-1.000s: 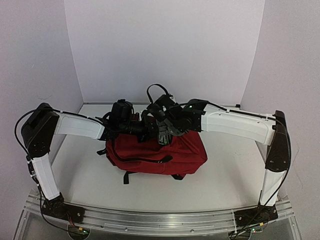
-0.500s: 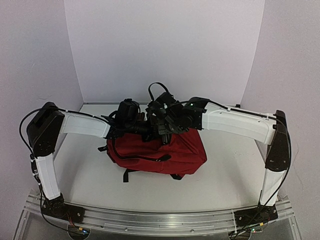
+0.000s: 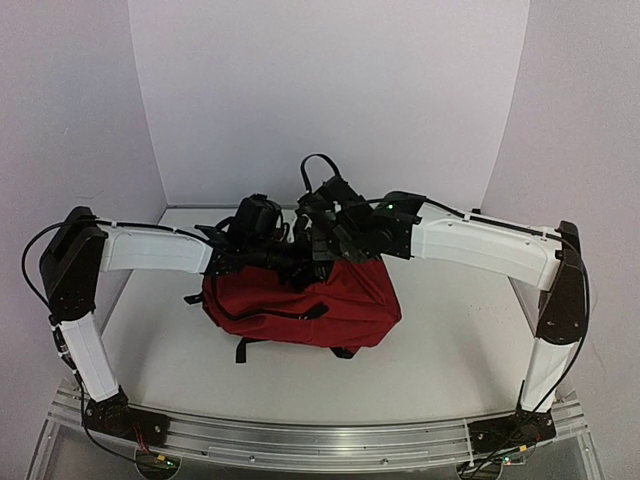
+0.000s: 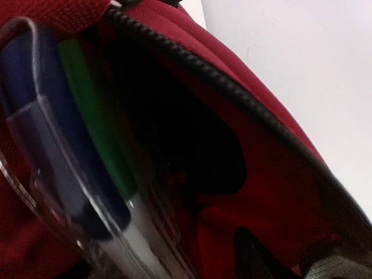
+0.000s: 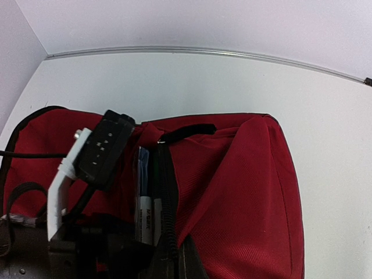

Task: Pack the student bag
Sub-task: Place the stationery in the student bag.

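Observation:
The student bag (image 3: 300, 305), a dark-red backpack, lies in the middle of the table with its top opening turned toward the back wall. My right gripper (image 3: 322, 252) is shut on the black zip edge (image 5: 167, 232) of the opening and holds it up. A clear pack of markers (image 5: 145, 200) with blue and green caps stands inside the opening. It fills the left side of the left wrist view, marker pack (image 4: 70, 145), beside the dark inside of the bag (image 4: 192, 145). My left gripper (image 3: 288, 258) is at the opening beside the pack. Its jaws are hidden.
The left wrist camera housing (image 5: 102, 151) with its white bracket sits over the bag's left half. A black cable loop (image 3: 318, 165) sticks up behind the two grippers. White walls close in the table (image 3: 450, 340) at the back and on both sides.
The bag has slid a little to the left and its top edge stands slightly higher. The left arm's elbow has drawn back to the left. The right gripper stays shut on the zip edge.

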You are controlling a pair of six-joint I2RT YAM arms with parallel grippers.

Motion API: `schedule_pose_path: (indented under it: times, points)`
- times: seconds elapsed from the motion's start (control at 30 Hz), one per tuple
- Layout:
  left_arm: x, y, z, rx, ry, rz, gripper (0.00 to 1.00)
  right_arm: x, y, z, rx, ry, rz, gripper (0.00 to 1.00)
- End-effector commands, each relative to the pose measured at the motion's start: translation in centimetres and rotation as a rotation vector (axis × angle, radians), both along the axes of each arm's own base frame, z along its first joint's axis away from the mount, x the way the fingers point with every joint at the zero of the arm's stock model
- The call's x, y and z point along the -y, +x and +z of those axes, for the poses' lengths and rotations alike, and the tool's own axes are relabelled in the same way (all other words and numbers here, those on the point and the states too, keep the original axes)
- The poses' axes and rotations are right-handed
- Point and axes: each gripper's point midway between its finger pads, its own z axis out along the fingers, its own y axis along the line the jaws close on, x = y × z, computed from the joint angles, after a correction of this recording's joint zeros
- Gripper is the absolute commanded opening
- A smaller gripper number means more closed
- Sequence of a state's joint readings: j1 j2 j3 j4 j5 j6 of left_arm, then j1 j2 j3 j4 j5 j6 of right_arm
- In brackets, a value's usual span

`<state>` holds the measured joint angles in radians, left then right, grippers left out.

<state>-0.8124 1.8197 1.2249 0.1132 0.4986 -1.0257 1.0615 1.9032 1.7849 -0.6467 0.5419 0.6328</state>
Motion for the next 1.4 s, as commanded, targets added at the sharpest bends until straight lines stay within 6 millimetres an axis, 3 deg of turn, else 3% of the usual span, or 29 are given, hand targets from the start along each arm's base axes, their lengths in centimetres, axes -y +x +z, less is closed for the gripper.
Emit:
schedule_pose_path:
  times: [0.0,0.2,0.5,0.87,1.17,1.37]
  points:
    - [-2.3,-0.9,2.2,0.1,0.085,0.013,0.68,-1.9,-0.3,7.0,0.115,0.236,0.024,0.0]
    - [-4.4,-1.4,2.9,0.126,0.125,0.063,0.72,-2.0,-0.3,6.7,0.109,0.234,0.026,0.0]
    - [-3.8,-1.3,3.0,0.122,0.094,0.051,0.37,-2.3,-0.4,6.3,0.098,0.235,0.036,0.0]
    - [-0.3,-0.3,3.1,0.113,-0.01,-0.018,0.01,-3.3,-0.6,6.0,0.077,0.257,0.076,0.0]
    - [2.2,0.0,3.7,0.079,-0.121,-0.039,0.0,-4.7,-0.6,5.5,0.065,0.269,0.118,0.0]
    - [2.7,0.2,1.3,0.062,-0.082,-0.04,0.0,-4.3,-0.3,5.4,0.074,0.263,0.098,0.0]
